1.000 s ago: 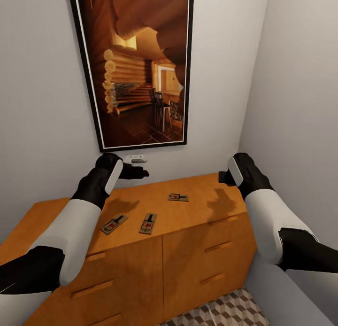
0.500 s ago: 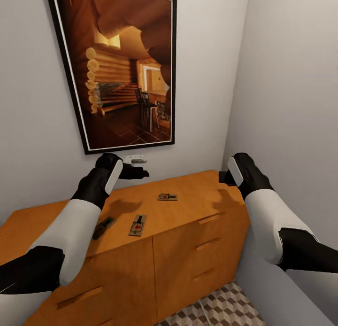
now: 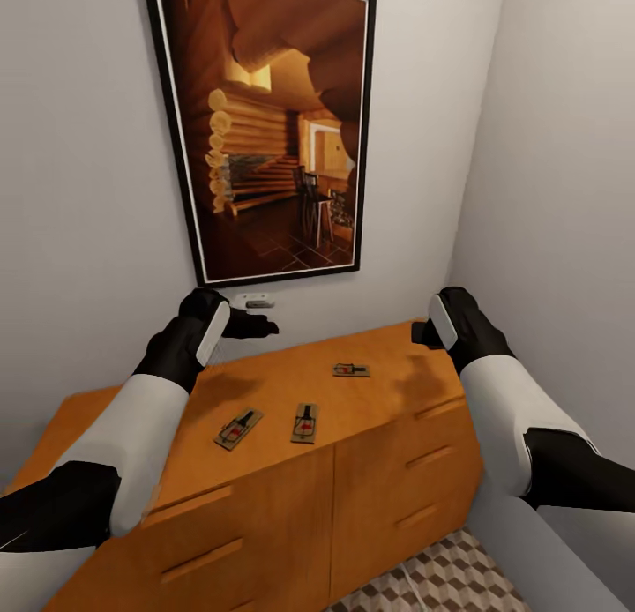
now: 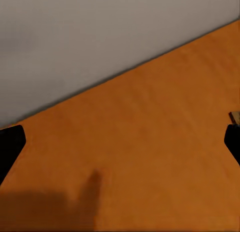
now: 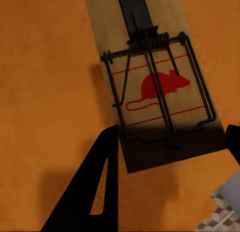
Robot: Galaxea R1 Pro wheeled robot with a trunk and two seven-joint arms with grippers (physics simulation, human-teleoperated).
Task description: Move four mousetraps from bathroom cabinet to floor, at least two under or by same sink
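Three mousetraps lie on the orange-brown cabinet [image 3: 388, 471]: one [image 3: 237, 429] and a second [image 3: 304, 422] near its front edge, a third [image 3: 352, 369] further back. My left gripper [image 3: 260, 327] hovers open above the cabinet's back edge, and its view [image 4: 120, 144] looks down on bare wood. My right gripper [image 3: 422, 333] hangs over the cabinet's right end. In the right wrist view another mousetrap [image 5: 150, 91] with a red mouse print sits very close. My right gripper [image 5: 172, 137] is open just above its shadowed near end, a black finger [image 5: 100, 192] at one corner.
A large framed picture of a log cabin [image 3: 273, 127] hangs on the grey wall above the cabinet. A side wall [image 3: 564, 197] closes in on the right. A strip of cube-pattern bathroom floor [image 3: 441, 581] shows below the drawers.
The whole head view swung left and then back right, so the camera moved. Both arms keep the same pose. The three mousetraps hold their places on the cabinet.
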